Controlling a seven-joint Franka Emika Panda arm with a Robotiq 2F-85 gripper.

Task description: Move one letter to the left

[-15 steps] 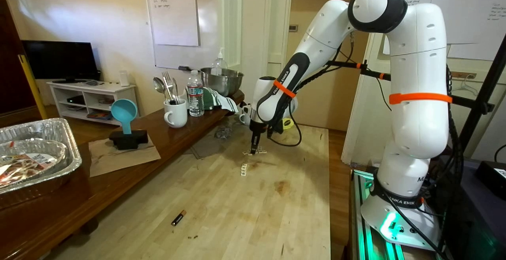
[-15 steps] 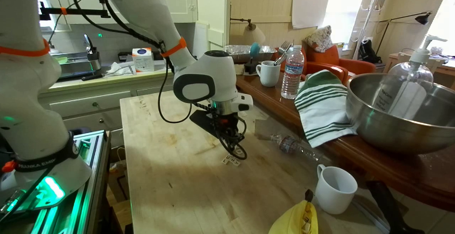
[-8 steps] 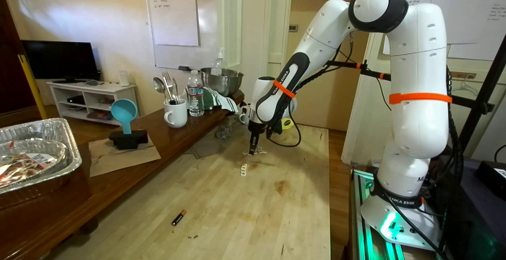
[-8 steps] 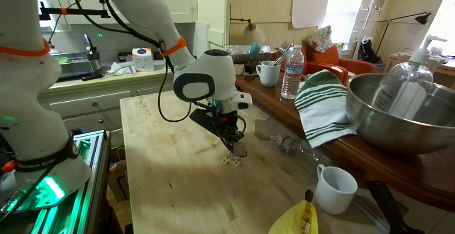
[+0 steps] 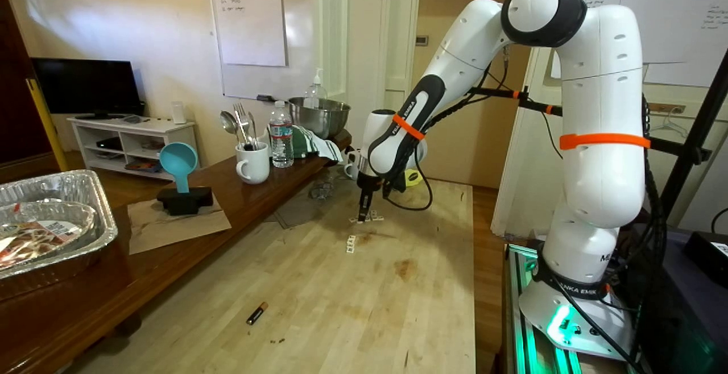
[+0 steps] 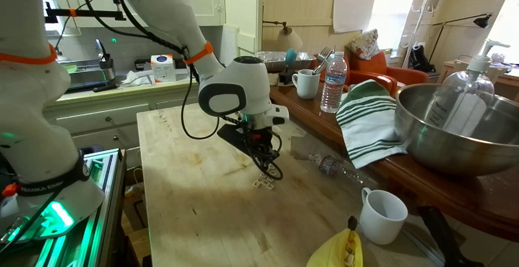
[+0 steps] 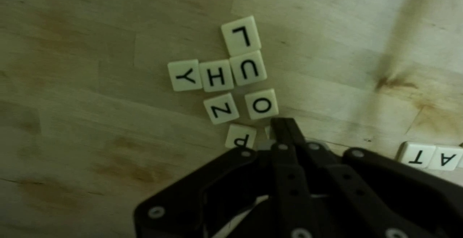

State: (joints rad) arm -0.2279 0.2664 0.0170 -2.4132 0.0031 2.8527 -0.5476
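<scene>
The letters are small pale square tiles with dark characters. In the wrist view a loose cluster holds L [image 7: 241, 36], U [image 7: 248, 68], H [image 7: 216, 75], Y [image 7: 185, 75], O [image 7: 262, 104], a tile reading N or Z [image 7: 221, 108] and a partly covered tile [image 7: 241, 135]. The cluster also shows in both exterior views [image 5: 376, 216] [image 6: 264, 181]. My gripper [image 7: 284, 120] is shut, its fingertips together, just below the O tile, with no tile between them. One finger hides most of another tile [image 7: 267, 132]. I cannot tell whether the tips touch the table or a tile.
A short row of tiles [image 5: 351, 244] lies apart; T [image 7: 417, 154] and A [image 7: 445, 157] show at the wrist view's right. A battery [image 5: 257, 313], a lying clear bottle [image 6: 334, 166], a white mug [image 6: 383, 217] and a yellow pouch [image 6: 338, 248] are on the table.
My gripper has hardly moved and stays shut. The tiles show no clear movement.
</scene>
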